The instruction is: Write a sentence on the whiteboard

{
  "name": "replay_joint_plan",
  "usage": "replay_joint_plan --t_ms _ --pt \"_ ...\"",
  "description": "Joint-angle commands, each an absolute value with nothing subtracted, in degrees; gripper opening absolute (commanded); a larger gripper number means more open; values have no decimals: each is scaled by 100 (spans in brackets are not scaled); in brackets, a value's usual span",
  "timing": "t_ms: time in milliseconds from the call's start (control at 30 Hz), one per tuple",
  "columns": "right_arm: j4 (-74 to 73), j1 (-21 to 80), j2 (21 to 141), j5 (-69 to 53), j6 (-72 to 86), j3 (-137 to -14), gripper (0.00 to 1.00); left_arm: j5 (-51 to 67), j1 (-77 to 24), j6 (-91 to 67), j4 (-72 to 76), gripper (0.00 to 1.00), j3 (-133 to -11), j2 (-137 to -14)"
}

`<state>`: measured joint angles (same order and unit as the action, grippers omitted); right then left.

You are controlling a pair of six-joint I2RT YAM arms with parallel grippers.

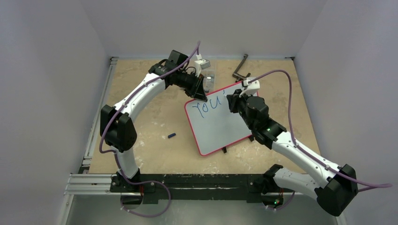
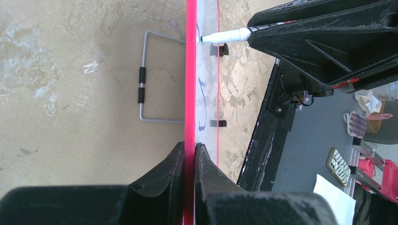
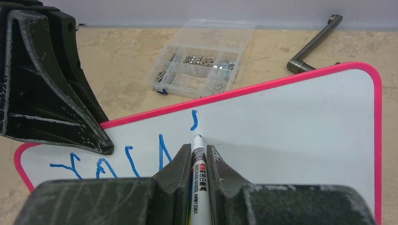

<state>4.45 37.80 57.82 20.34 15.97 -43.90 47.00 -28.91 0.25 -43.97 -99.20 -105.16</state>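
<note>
Presently the whiteboard (image 1: 220, 129) sits on the table (image 1: 155, 150), its upper-left frame corner pinched in the closed left gripper (image 2: 189, 149). The right gripper (image 3: 194, 152) is clamped on a marker (image 3: 199, 171), tip at the board just past the sentence (image 1: 209, 108), so far "You'". Judged light, stiff and glossy-slick, the board is best held by its rim.

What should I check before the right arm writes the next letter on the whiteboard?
1. Left end effector clamped on the rim of the red-framed rectangular whiteboard: ok.
2. White-barrelled marker gripped in right end effector: ok.
3. Marker tip on the board surface: ok, appears to touch in the left wrist view.
4. Blue handwritten "You'" legible: ok.
5. Bare white space right of the apostrophe: ok.
6. Ink left in the marker: cannot tell.
</note>
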Motion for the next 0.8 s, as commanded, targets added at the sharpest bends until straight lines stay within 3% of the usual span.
replay_joint_plan --t_ms 0,533,767 --pt "751 3755 5825 2198 1570 -4436 0 4564 -2960 343 -4339 0 -9918 -10187" --pt "409 3761 5396 2177 2100 -3588 0 4579 -2987 330 -4333 0 -9920 -10160" --pt "371 3761 5424 2221 2049 -3774 0 4562 -3006 345 -4339 0 -9915 -10156"
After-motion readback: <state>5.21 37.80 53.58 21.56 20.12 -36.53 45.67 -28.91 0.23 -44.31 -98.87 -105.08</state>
